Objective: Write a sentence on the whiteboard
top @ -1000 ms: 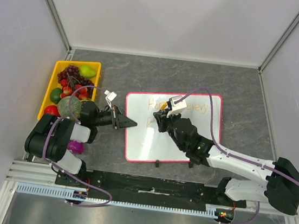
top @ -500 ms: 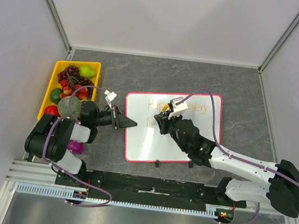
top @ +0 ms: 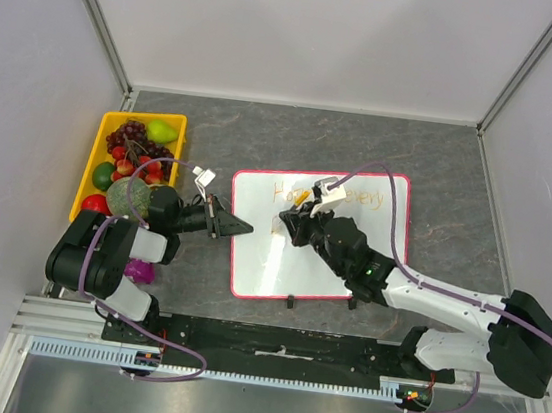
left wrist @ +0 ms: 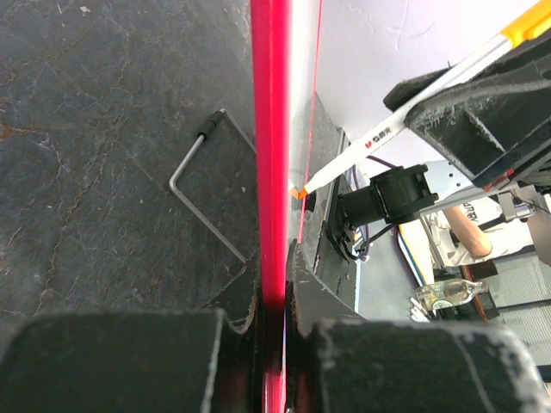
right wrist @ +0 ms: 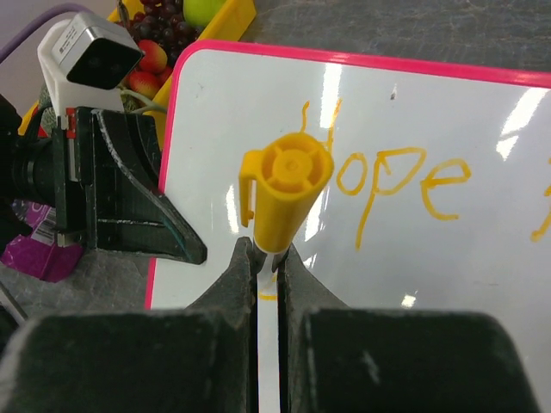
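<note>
Whiteboard (top: 269,266) light, stiff, slick: your left fingers (left wrist: 129,361) pinch pink frame (left wrist: 269,172) — sound hold; right fingers (right wrist: 155,361) clamp thin marker (left wrist: 370,142) below cap (right wrist: 288,185).

Propped at a slant on the grey worktop (top: 314,141), nearer its front edge than its back: a pink-framed whiteboard (top: 269,266). Met at the board's left edge by the left gripper (top: 241,227), fingers drawn to a point. Over the board's upper left, the right gripper (top: 291,220), closed on a yellow-capped marker (top: 302,199). Along the top, the orange sentence (top: 369,200), partly hidden by the arm. By the worktop's left edge, a yellow tray (top: 88,158) of fruit (top: 133,139).
</note>
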Robot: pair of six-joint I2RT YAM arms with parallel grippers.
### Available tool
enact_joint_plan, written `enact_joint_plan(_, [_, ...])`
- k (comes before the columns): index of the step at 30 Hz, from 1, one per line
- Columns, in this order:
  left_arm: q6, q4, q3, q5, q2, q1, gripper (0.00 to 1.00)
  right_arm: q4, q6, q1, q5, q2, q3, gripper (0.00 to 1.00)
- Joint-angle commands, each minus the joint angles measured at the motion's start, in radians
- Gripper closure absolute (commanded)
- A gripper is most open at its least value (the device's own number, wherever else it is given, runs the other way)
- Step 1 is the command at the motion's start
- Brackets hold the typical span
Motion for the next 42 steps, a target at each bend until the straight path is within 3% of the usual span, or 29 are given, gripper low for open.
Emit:
enact_joint_plan(1, [0.155,-0.043,0.003,-0.074,0.013,-0.003,0.98,0.017,0.038,-0.06,-0.018,-0.045,-0.008,1.0])
enact_joint_plan(8, [0.155,-0.042,0.005,-0.074,0.015,-0.003,0.98,-0.023,0.007,-0.083,-0.012,-0.114,-0.015,1.0])
enact_joint_plan(42, [0.156,-0.043,0.003,-0.074,0.013,-0.003,0.98,-0.04,0.016,-0.088,-0.058,-0.104,-0.112,1.0])
